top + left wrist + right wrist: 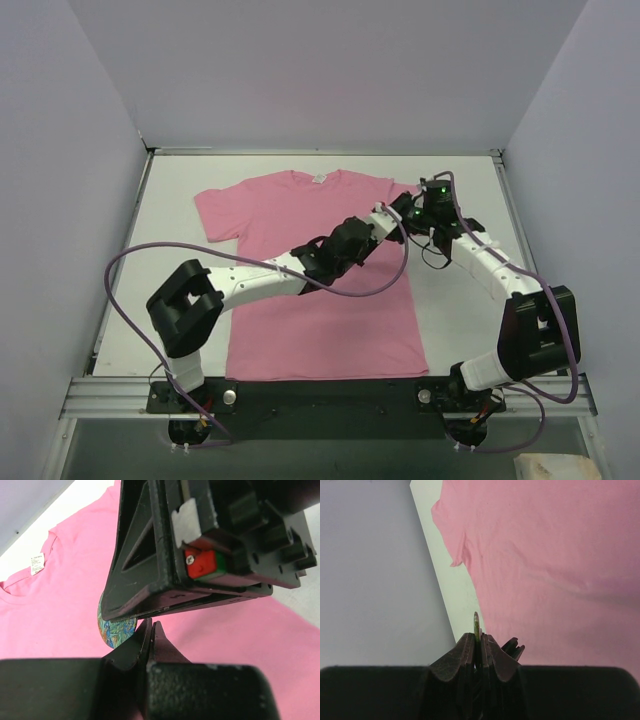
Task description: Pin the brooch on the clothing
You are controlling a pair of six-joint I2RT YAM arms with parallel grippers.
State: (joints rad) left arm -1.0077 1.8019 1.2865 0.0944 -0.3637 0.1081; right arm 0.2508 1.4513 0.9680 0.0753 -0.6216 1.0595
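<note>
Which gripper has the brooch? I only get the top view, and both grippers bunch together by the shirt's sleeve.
Observer: In the right wrist view the right gripper is shut on the brooch, seen edge-on as a thin greenish sliver.
Operator: And the other one?
Observer: Its own wrist view shows the left gripper shut, fingertips together beside the brooch; whether they pinch anything, I cannot tell.
Operator: Pinned yet?
Observer: Unclear; the left wrist view shows its blue-green patterned face against the pink shirt, half hidden behind the right gripper.
</note>
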